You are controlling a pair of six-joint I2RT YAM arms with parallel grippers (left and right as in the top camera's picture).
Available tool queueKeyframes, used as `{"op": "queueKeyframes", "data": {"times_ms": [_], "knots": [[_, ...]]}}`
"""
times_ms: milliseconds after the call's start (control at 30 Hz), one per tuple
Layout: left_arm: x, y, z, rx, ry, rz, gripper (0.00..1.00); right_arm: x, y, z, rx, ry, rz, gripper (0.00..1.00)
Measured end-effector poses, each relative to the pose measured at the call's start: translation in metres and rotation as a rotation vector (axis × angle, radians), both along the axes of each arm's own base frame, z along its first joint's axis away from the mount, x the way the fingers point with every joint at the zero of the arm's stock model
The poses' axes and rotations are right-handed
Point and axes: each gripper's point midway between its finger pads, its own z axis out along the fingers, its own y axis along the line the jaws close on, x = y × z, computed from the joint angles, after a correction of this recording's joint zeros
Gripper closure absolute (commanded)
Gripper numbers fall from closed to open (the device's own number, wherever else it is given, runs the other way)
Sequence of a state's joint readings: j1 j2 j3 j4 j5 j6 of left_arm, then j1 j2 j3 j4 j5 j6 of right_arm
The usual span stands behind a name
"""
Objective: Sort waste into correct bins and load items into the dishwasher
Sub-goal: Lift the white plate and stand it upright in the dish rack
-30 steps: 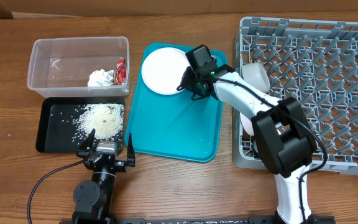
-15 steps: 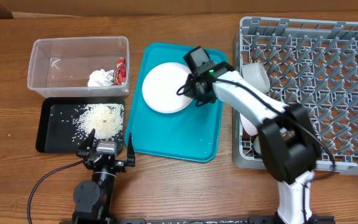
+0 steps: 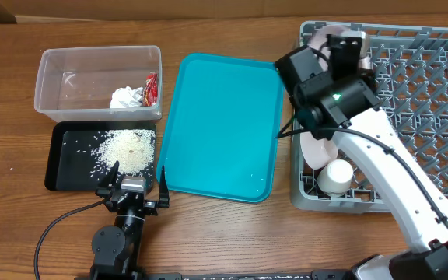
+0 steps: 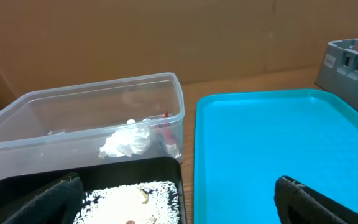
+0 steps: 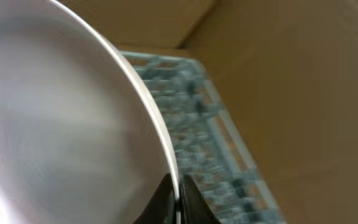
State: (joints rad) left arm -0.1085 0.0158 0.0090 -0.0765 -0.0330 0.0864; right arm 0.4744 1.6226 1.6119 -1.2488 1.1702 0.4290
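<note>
Right gripper [image 5: 178,198]: closed on the rim of the round white plate [image 5: 61,124], one finger on each face. I hold the plate on edge. In the right wrist view its face fills the left half of the frame, and the grey dish rack [image 3: 411,93] lies behind it, blurred. From overhead, my right wrist hangs over the rack's left side, towards the far edge of the tabletop. The rack occupies the right end of the table [image 3: 22,218]. A small white vessel [image 3: 337,177], cup or bowl I cannot tell, sits in the rack's near-left corner.

Left gripper [image 3: 133,185]: fingers spread wide, nothing between them, raised over the near part of the tabletop, just beside the black tray [image 3: 64,167]. The rice grains [image 3: 127,149] lie heaped in that tray's right half.

The clear tub [image 3: 53,93] stands behind the black tray, towards the far-left corner. The crumpled tissue [image 3: 125,97] and the red-and-white wrapper [image 3: 151,87] lie in the tub against its right wall.

The teal tray [image 3: 224,124] lies in the middle of the tabletop, between the two bins and the rack.
</note>
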Motion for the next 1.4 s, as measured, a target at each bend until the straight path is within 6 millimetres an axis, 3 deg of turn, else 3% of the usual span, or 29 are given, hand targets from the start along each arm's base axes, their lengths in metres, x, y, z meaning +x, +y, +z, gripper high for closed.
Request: {"op": "queueKeyframes", "data": {"times_ms": [100,233,267,300,367,467,533,567,633,733,767,867,900,1100,1233,1300,1333,1400], "knots": [[0.000,0.000,0.000,0.000,0.000,0.000,0.00,-0.004,-0.031,0.009,-0.072,0.005,-0.085,0.96],[0.000,0.000,0.000,0.000,0.000,0.000,0.00,-0.003,-0.064,0.006,-0.065,0.002,-0.177,0.96],[0.000,0.000,0.000,0.000,0.000,0.000,0.00,-0.001,-0.071,0.000,-0.050,0.012,-0.191,0.96],[0.000,0.000,0.000,0.000,0.000,0.000,0.00,0.003,-0.083,-0.017,-0.030,0.060,-0.213,0.96],[0.000,0.000,0.000,0.000,0.000,0.000,0.00,0.004,-0.089,-0.038,-0.032,0.127,-0.222,0.96],[0.000,0.000,0.000,0.000,0.000,0.000,0.00,0.013,-0.083,-0.073,-0.046,0.229,-0.203,0.96],[0.000,0.000,0.000,0.000,0.000,0.000,0.00,0.017,-0.078,-0.085,-0.054,0.264,-0.189,0.96],[0.000,0.000,0.000,0.000,0.000,0.000,0.00,0.019,-0.072,-0.091,-0.059,0.280,-0.175,0.96],[0.000,0.000,0.000,0.000,0.000,0.000,0.00,0.021,-0.059,-0.094,-0.069,0.289,-0.139,0.84],[0.000,0.000,0.000,0.000,0.000,0.000,0.00,0.020,-0.029,-0.093,-0.096,0.310,-0.059,0.48],[0.000,0.000,0.000,0.000,0.000,0.000,0.00,0.018,-0.010,-0.093,-0.113,0.318,-0.010,0.44],[0.000,0.000,0.000,0.000,0.000,0.000,0.00,0.010,0.028,-0.093,-0.145,0.335,0.089,0.39],[0.000,0.000,0.000,0.000,0.000,0.000,0.00,0.005,0.049,-0.093,-0.153,0.329,0.139,0.37],[0.000,0.000,0.000,0.000,0.000,0.000,0.00,-0.014,0.096,-0.090,-0.096,0.323,0.243,0.37],[0.000,0.000,0.000,0.000,0.000,0.000,0.00,-0.029,0.124,-0.070,0.187,0.256,0.305,0.32],[0.000,0.000,0.000,0.000,0.000,0.000,0.00,-0.033,0.139,-0.055,0.351,0.215,0.349,0.05],[0.000,0.000,0.000,0.000,0.000,0.000,0.00,-0.035,0.156,-0.037,0.508,0.162,0.403,0.00],[0.000,0.000,0.000,0.000,0.000,0.000,0.00,-0.040,0.183,-0.007,0.722,0.091,0.509,0.00]]}}
